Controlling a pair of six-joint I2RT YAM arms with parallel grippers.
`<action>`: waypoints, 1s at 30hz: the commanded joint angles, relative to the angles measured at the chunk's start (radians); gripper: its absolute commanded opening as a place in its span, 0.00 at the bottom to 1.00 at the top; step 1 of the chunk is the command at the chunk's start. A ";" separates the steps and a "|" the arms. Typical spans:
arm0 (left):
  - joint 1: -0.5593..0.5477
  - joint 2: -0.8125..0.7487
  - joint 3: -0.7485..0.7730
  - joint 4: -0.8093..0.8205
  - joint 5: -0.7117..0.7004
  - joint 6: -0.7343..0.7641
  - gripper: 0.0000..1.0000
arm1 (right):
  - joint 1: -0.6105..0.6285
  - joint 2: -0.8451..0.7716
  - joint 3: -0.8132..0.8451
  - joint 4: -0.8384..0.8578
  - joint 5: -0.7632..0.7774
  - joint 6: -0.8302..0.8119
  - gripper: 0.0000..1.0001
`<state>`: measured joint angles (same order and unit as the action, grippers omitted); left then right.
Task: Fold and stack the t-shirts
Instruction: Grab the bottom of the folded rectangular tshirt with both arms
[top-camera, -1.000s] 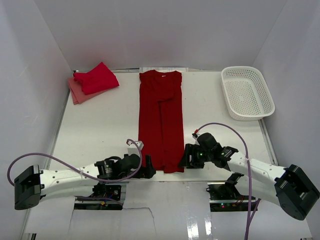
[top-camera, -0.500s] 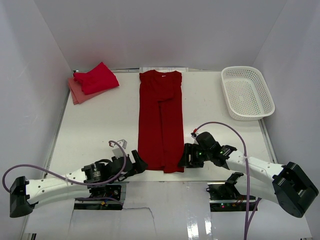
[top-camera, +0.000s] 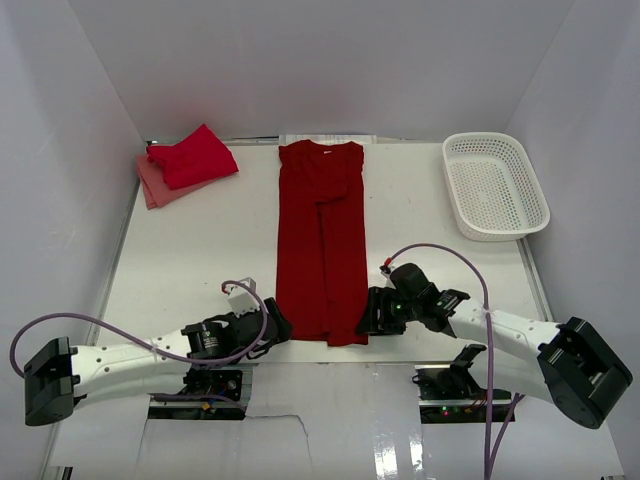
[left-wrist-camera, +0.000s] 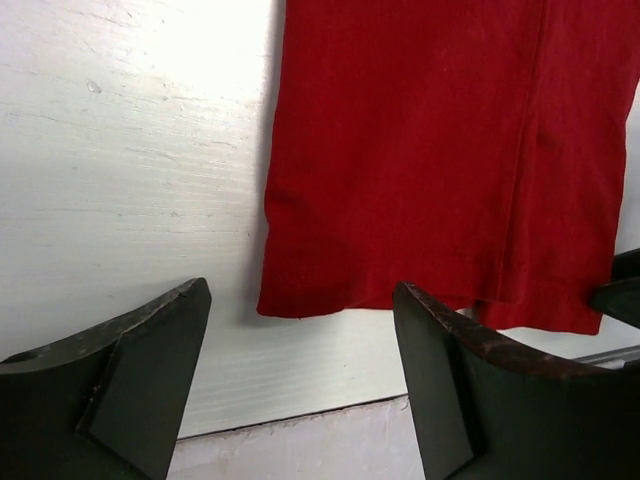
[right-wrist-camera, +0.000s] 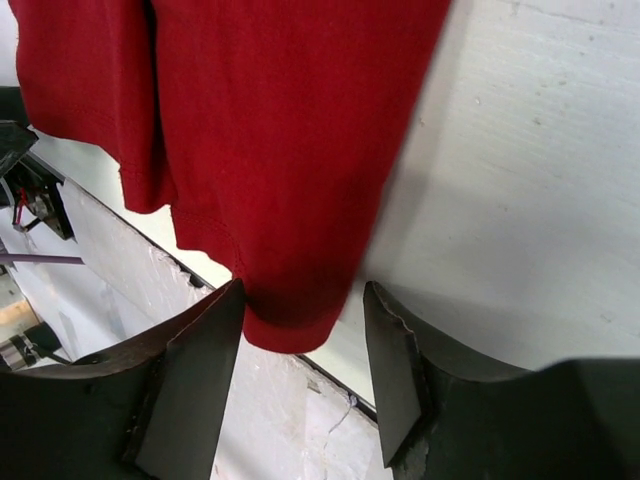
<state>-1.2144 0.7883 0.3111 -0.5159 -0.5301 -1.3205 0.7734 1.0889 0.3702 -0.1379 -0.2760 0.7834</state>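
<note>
A deep red t-shirt (top-camera: 320, 240) lies in a long narrow strip down the middle of the table, collar at the far end and hem at the near edge. My left gripper (top-camera: 276, 326) is open at the hem's left corner. In the left wrist view that corner (left-wrist-camera: 290, 290) sits just ahead of the gap between the fingers (left-wrist-camera: 130, 380). My right gripper (top-camera: 368, 316) is open around the hem's right corner (right-wrist-camera: 300, 310), which lies just short of the table's near edge between the fingers (right-wrist-camera: 190, 390). Folded t-shirts are stacked at the back left, a red one (top-camera: 196, 155) on a salmon-pink one (top-camera: 152, 188).
A white lattice basket (top-camera: 496, 186) stands at the back right. White walls close in the table (top-camera: 200, 260) on three sides. The table's near edge (left-wrist-camera: 300, 410) runs just under both grippers, with the arm bases below it.
My left gripper has drawn back to the left, from under the hem to its left corner, and its jaws have narrowed slightly. The right gripper is still at the hem's right corner.
</note>
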 joint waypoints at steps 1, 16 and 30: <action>0.042 -0.024 -0.044 0.000 0.044 0.018 0.84 | -0.002 0.020 -0.008 0.061 -0.020 0.007 0.56; 0.269 0.022 -0.072 0.143 0.242 0.227 0.81 | -0.002 0.040 -0.019 0.092 -0.032 0.014 0.54; 0.274 0.061 -0.107 0.211 0.378 0.234 0.68 | -0.002 0.043 -0.020 0.086 -0.026 0.014 0.43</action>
<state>-0.9436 0.8112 0.2337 -0.2337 -0.1967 -1.1065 0.7734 1.1259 0.3607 -0.0708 -0.3016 0.8021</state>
